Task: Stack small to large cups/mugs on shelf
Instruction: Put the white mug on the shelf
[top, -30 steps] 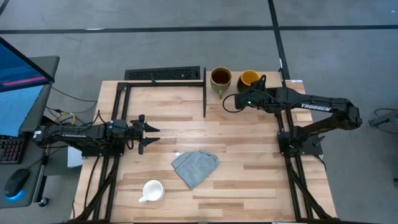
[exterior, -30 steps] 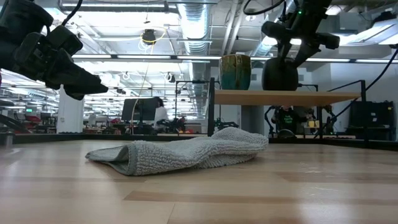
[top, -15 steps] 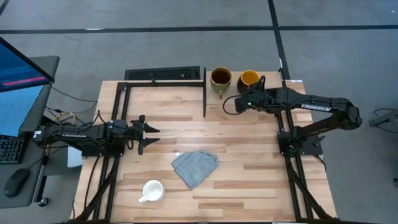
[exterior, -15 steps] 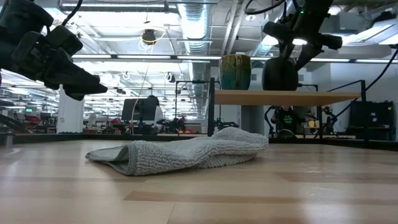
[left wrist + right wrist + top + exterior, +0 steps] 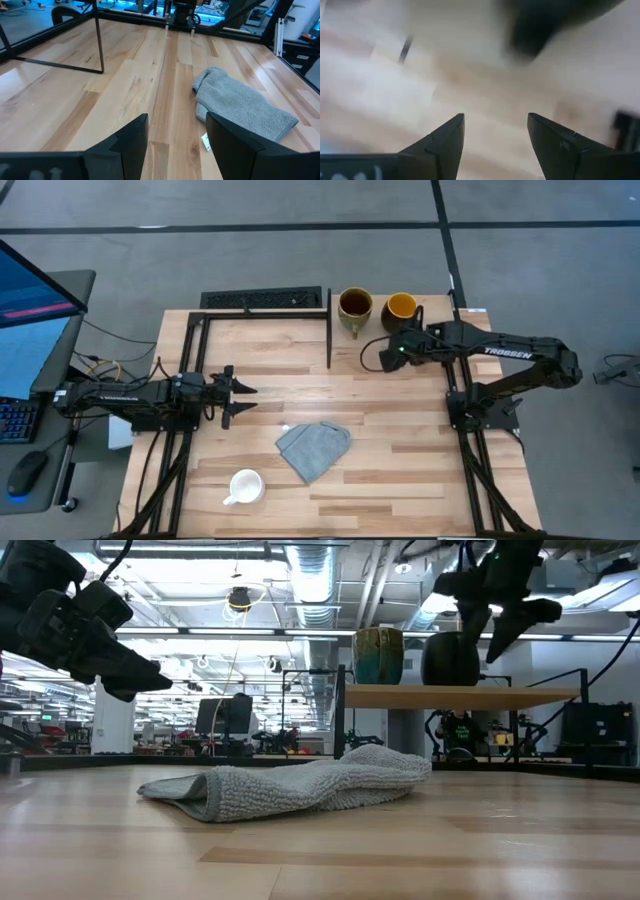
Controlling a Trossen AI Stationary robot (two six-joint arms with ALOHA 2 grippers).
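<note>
On shelf: olive-tan mug [image 5: 354,306], dark yellow-lined mug [image 5: 400,307] on light-wood raised shelf [image 5: 460,696].
Right gripper [image 5: 384,356]: fingers apart, empty, beside dark mug.
Left gripper [image 5: 238,395]: fingers apart, idle.
Tabletop: small white mug [image 5: 244,486], grey-blue cloth [image 5: 314,448].

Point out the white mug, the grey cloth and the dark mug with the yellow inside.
white mug [image 5: 246,485]: high view, its open inside.
grey cloth [image 5: 314,448]: high view, middle of the folds.
dark mug [image 5: 401,307]: high view, yellow inside.

Olive-tan mug [image 5: 354,308], yellow-lined dark mug [image 5: 400,308], white mug [image 5: 245,486], grey cloth [image 5: 314,448].
</note>
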